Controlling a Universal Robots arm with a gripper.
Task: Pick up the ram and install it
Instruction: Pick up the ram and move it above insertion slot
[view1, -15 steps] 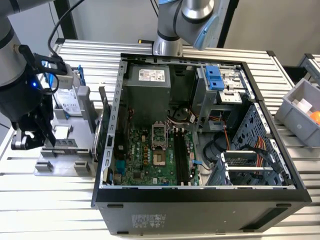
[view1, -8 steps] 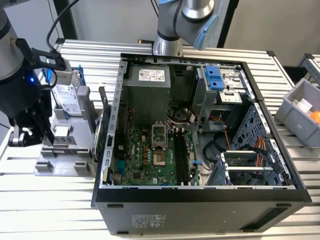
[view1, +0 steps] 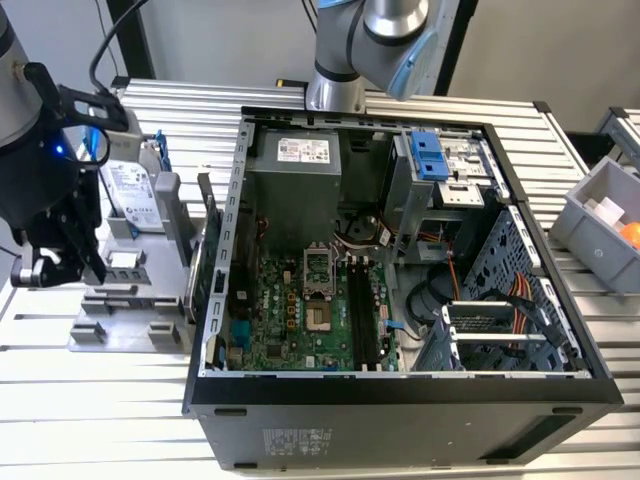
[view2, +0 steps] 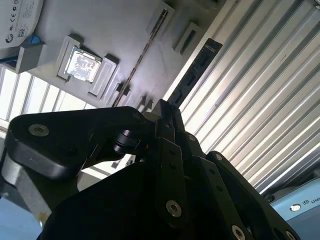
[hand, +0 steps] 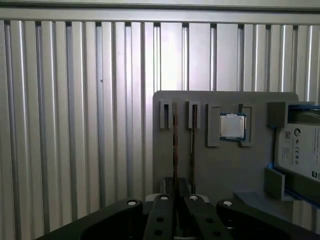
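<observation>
The fingers (view2: 170, 150) pinch almost shut on the ram (view2: 199, 67). Its long axis runs straight out from them, along the holder's (view2: 125, 30) slots, near the desk's (view1: 100, 420) edge beside the case (view1: 400, 420).

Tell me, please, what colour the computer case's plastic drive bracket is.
Blue plastic drive bracket; exterior view shows it best.

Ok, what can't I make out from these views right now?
- Ram, second wrist view: lower end hidden behind the gripper, so seated or lifted is unclear.
- Motherboard ram slots, exterior view: too small to judge their latches.
- Hard drive, first wrist view: cut off by the picture's edge.
</observation>
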